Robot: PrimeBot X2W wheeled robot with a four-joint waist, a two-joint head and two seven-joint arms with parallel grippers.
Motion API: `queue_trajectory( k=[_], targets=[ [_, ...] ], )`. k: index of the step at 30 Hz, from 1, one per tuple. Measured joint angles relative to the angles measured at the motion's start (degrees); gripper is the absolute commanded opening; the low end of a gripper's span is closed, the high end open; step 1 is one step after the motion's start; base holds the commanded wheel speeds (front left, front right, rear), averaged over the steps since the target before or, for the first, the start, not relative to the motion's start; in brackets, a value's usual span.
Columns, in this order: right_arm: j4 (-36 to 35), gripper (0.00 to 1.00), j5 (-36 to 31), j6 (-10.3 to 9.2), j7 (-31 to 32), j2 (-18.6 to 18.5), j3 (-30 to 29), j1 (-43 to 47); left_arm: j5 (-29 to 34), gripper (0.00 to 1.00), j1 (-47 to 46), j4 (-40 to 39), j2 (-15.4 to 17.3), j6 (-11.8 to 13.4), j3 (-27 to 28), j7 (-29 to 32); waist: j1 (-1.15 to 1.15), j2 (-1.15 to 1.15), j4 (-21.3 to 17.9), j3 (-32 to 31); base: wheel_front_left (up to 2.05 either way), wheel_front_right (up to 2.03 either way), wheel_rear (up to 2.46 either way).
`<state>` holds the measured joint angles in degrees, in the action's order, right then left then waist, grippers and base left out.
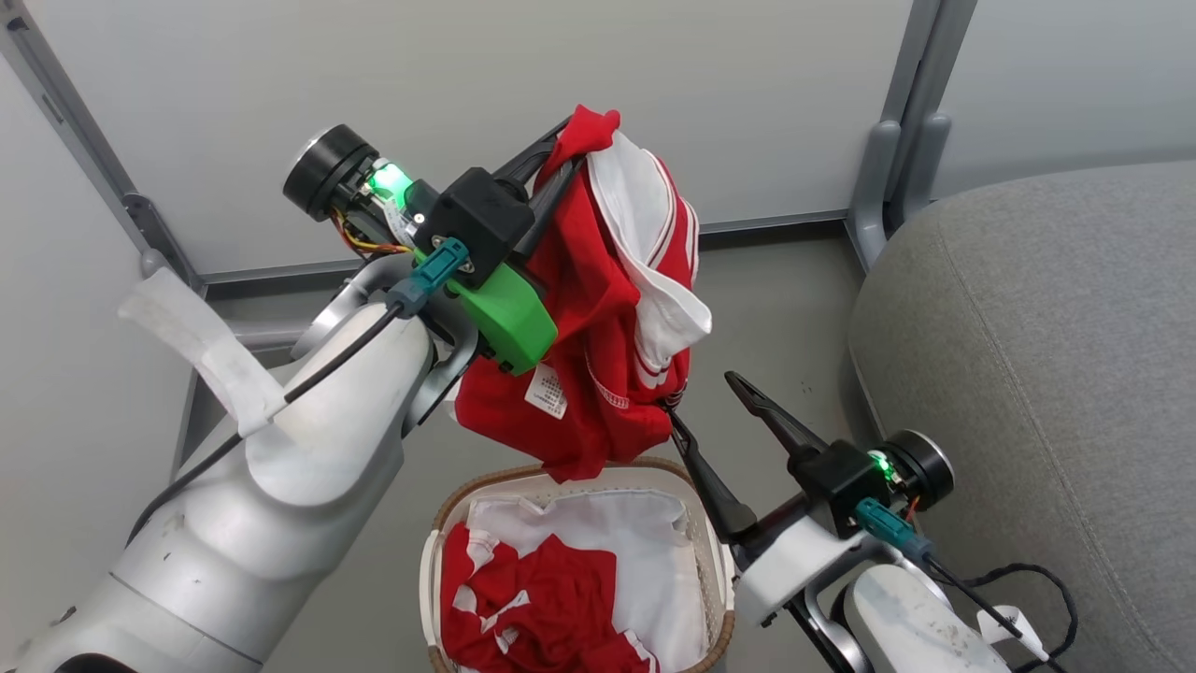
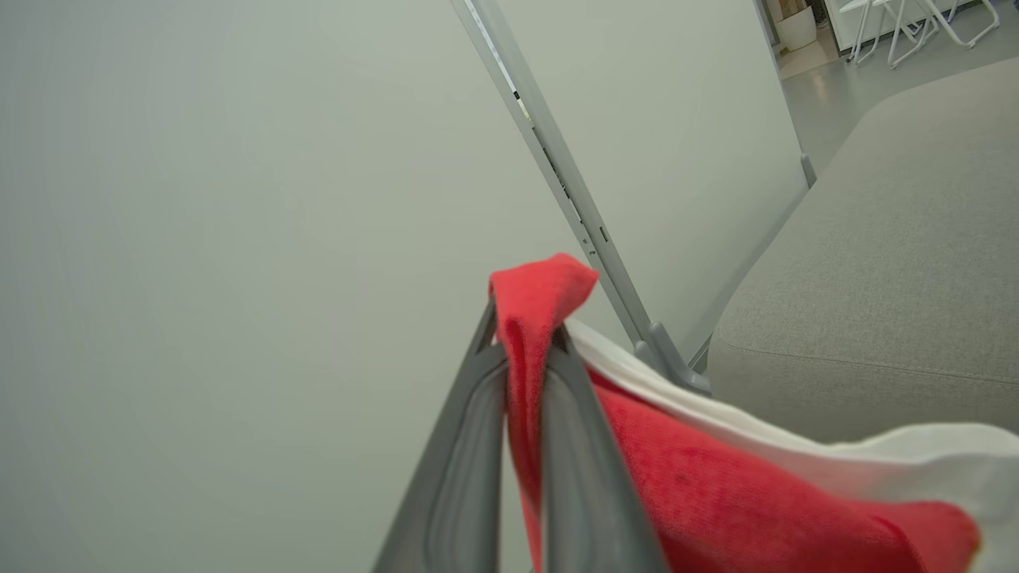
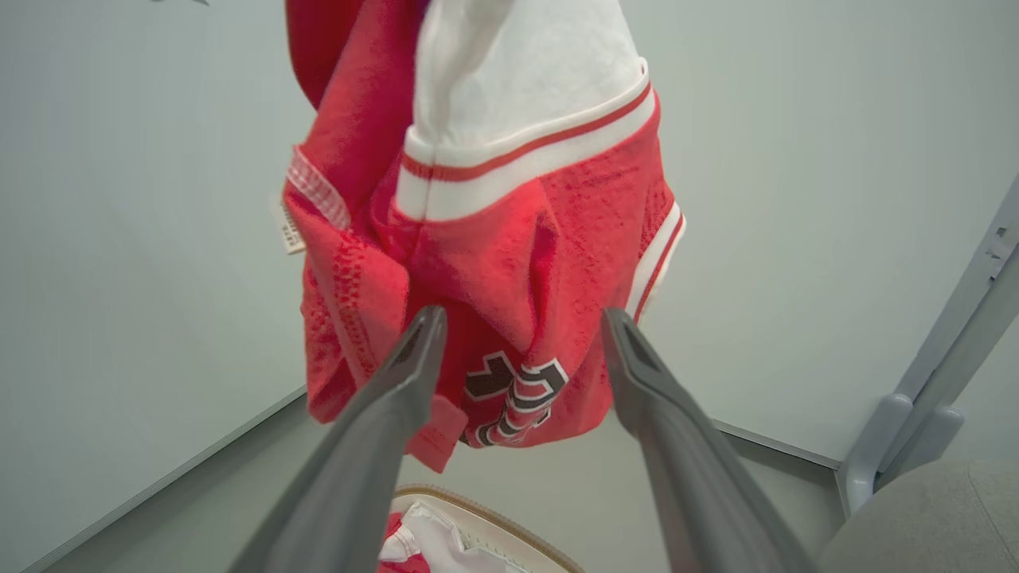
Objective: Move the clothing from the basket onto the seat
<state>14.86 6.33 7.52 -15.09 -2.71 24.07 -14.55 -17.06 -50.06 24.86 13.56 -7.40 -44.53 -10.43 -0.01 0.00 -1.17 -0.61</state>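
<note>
My left gripper (image 1: 572,142) is shut on the top edge of a piece of red clothing (image 1: 598,327) with white panels and a small label. It hangs in the air above the basket (image 1: 486,491). The left wrist view shows the fingers (image 2: 573,414) pinching a red fold (image 2: 533,294). My right gripper (image 1: 703,400) stands open just right of the garment's lower end; in its own view the gripper (image 3: 523,318) frames the hanging clothing (image 3: 517,239) without touching it. More red clothing (image 1: 533,598) lies in the basket. The grey seat (image 1: 1028,374) is at the right.
A white fabric sheet (image 1: 635,533) lies in the basket beside the red clothing. Pale partition panels with grey metal posts (image 1: 888,178) stand close behind. A black cable (image 1: 1037,579) loops by my right arm. Grey floor separates the basket from the seat.
</note>
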Motion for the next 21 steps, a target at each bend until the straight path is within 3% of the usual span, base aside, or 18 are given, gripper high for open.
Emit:
queue_trajectory(
  k=[9,17,18,19,20,21],
  targets=[
    [12.15,1.0,-3.74,0.0,0.0,-0.09,0.93,-7.08,-1.67,0.0,-1.15,-3.08,-1.22,0.0,-2.63,-0.01,0.0,0.0,2.55,0.05,0.0,0.0,0.0],
    [14.78,1.0,-2.83,0.0,0.0,-0.04,2.54,-10.81,-3.98,0.0,-1.13,-7.64,-1.36,0.0,-4.35,1.15,0.0,0.0,4.43,-0.01,0.0,0.0,0.0],
    [14.62,0.59,-2.78,0.0,0.0,-0.04,2.4,-11.04,-4.23,0.0,-1.09,-8.09,-1.27,0.0,-4.32,1.29,0.0,0.0,4.62,-0.04,0.0,0.0,0.0],
    [14.48,0.4,-2.79,0.0,0.0,-0.04,2.33,-11.1,-4.54,0.0,-0.95,-8.34,-1.02,0.02,-4.16,1.31,0.0,0.0,4.76,-0.07,0.0,0.0,0.0],
    [14.45,0.0,-2.79,0.0,0.0,-0.04,2.32,-11.1,-4.68,0.0,-0.73,-8.44,-0.56,0.15,-3.99,1.4,0.0,0.0,4.8,-0.11,0.0,0.0,0.0],
    [14.34,0.0,-2.79,0.0,0.0,-0.04,2.19,-11.09,-5.09,0.0,-0.19,-8.4,0.08,0.35,-3.66,1.71,0.0,0.0,4.79,-0.14,0.0,0.0,0.0]
  ],
)
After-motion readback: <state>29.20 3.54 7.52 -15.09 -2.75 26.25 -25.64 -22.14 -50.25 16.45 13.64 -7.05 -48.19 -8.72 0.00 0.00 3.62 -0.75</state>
